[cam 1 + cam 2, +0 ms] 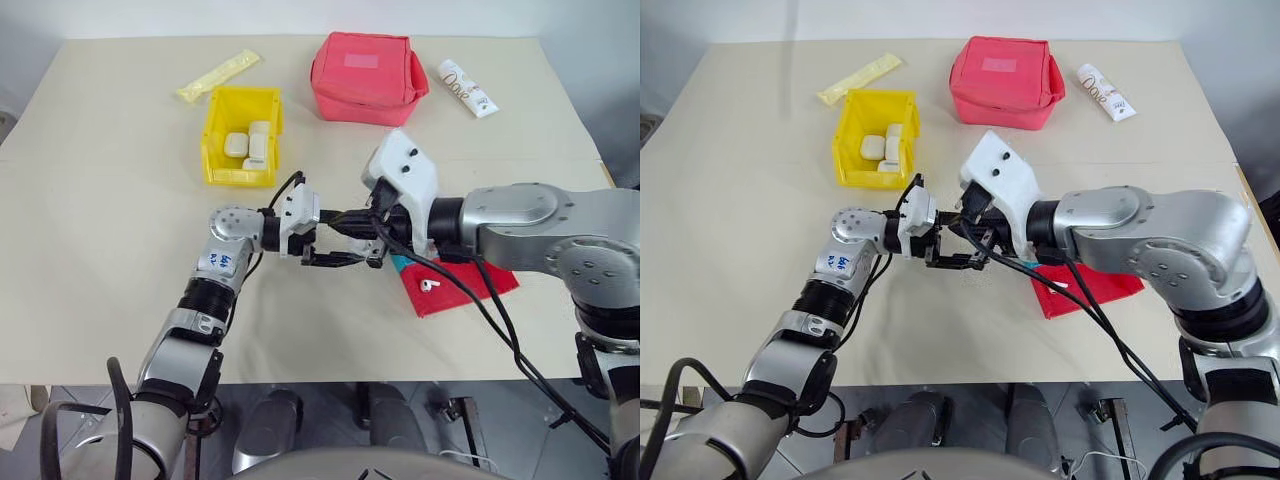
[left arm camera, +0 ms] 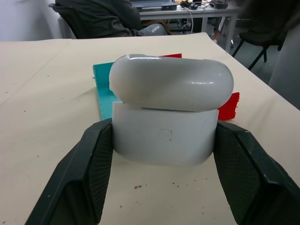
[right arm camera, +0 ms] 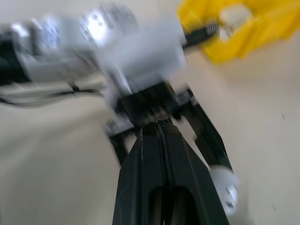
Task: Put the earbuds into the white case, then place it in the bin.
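white and glossy, the white case (image 2: pixel 165 112) sat clamped between the two fingers of my left gripper (image 1: pixel 345 258), held out level above the counter (image 1: pixel 120 260), its lid down or very nearly so, a thin seam showing under it. my right gripper (image 3: pixel 159 140) had its fingers pressed together on nothing i could see, its tips just beside the left gripper's fingers. one of the earbuds (image 1: pixel 430 285) lay loose on the blue-and-red tray (image 1: pixel 470 285), just under my right forearm. i judged the filling step was finished and the case was being shut: with that earbud left on the tray, the next move called for clearing my right arm away and carrying the shut case to the bin. the bin (image 1: pixel 240 135) stood well apart, beyond my left arm, with several white cases already inside it, but there was still room for another. a red pouch (image 1: pixel 365 78), a white tube (image 1: pixel 467 87) and a yellow packet (image 1: pixel 218 75) lay along the far side, none across the path. what stood in the way was my own right arm and its cable over the tray.
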You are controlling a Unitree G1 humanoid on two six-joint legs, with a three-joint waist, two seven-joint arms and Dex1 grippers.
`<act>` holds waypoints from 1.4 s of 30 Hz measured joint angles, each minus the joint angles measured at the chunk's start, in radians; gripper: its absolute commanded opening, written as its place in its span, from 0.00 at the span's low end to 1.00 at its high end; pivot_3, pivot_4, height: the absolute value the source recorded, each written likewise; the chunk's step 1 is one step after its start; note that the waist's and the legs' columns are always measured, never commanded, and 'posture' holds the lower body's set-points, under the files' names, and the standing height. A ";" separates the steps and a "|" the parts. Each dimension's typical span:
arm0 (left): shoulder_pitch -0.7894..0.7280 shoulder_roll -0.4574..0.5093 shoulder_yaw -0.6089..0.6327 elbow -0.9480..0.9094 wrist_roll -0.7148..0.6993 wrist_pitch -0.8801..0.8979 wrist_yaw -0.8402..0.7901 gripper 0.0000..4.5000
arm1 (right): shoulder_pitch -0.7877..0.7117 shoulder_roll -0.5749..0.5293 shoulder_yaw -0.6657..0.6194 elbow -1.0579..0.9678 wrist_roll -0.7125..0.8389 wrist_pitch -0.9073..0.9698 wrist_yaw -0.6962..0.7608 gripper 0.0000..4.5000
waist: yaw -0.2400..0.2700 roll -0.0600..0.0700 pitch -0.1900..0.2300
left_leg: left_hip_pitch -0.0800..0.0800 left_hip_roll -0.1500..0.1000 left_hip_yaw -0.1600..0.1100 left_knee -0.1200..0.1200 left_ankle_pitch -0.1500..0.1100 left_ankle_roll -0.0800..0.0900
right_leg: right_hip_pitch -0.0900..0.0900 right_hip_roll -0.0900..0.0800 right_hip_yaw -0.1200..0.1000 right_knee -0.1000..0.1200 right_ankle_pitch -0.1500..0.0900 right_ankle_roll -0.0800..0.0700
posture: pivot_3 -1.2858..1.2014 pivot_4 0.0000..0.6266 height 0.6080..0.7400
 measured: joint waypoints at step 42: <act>-0.285 0.194 0.296 0.471 0.030 -0.011 0.640 0.62 | 0.612 -0.060 -0.531 0.046 -0.121 -0.401 0.576 0.99 | 0.002 -0.003 0.001 | 0.002 -0.006 0.000 0.000 0.002 -0.001 | 0.002 -0.001 0.000 0.001 0.001 0.002 | 0.52 0.24 1.00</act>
